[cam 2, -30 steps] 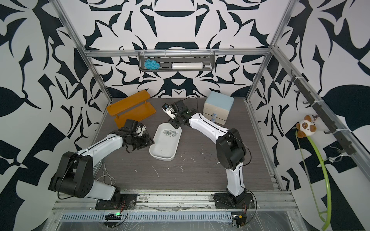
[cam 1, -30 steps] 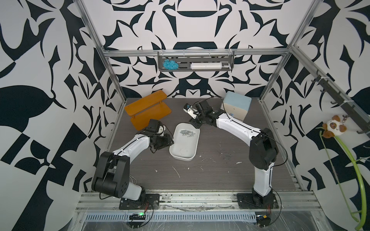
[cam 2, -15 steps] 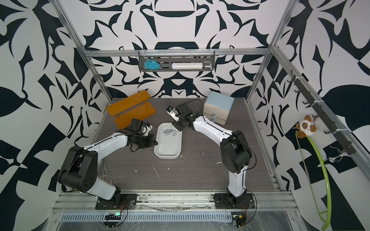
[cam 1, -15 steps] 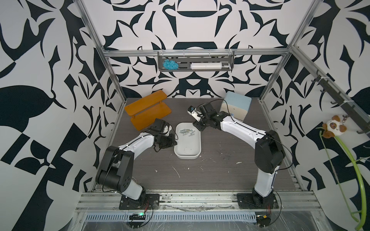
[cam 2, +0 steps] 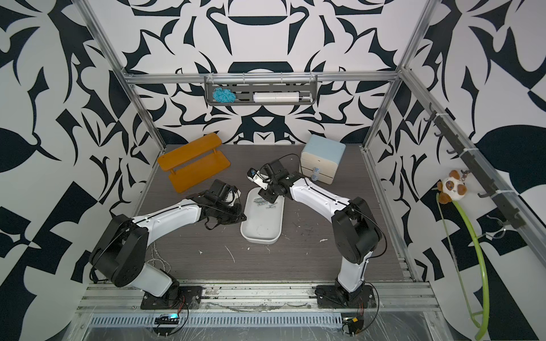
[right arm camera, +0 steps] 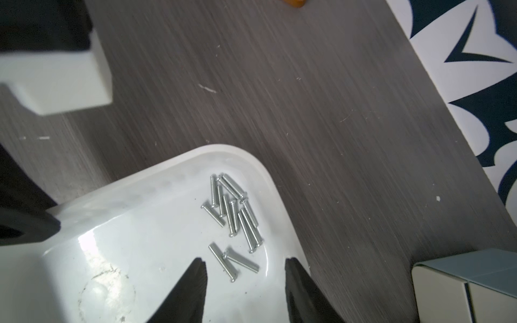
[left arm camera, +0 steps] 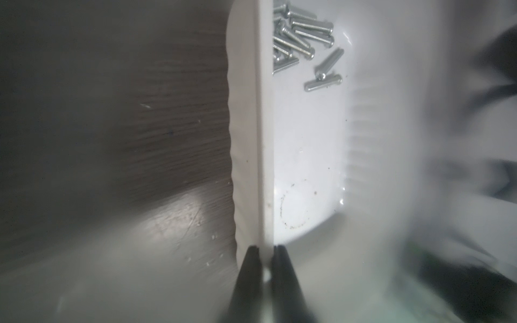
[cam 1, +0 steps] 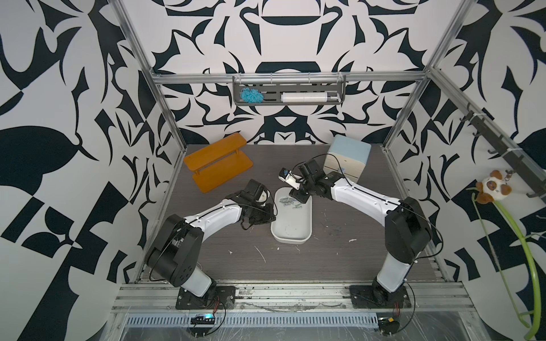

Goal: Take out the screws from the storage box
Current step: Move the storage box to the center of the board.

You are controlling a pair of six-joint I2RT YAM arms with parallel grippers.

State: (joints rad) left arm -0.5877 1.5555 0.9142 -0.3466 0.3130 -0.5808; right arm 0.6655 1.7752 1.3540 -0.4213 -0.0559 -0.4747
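Right, the screws (right arm camera: pixel 233 215) lay at the far end of the storage box (right arm camera: pixel 281 195). There were roughly ten, most overlapping in one clump, with two loose ones on its near side. In both top views the box (cam 1: pixel 291 239) sat mid-table, long axis running near to far.

The left gripper (left arm camera: pixel 264 250) was clamped on the box's left long wall, one finger outside and one inside. That looked like a good anchor. The right gripper (right arm camera: pixel 244 265) hung over the far end with jaws apart, tips straddling the two loose screws. I couldn't tell whether the tips were touching the box floor.

My read on the pick:
- Go for one loose screw first, not the clump.
- Set the jaws across the shank, not along it. The two lay angled to each other, so closing as it stood would likely catch both or flick one away.
- The floor was smooth and glossy, so screws would probably skate. Seat the tips on the floor before closing.
- Lift above the rim before moving out, and don't drag against the wall the left gripper was holding.
- Drop on bare table (cam 1: pixel 339 259) to the right, clear of the white flecks (cam 1: pixel 352 240).

The cabinet (cam 1: pixel 347 158) stood far right, close behind the right arm, so mind the elbow. The orange shelf (cam 1: pixel 218 165) at far left was well apart.
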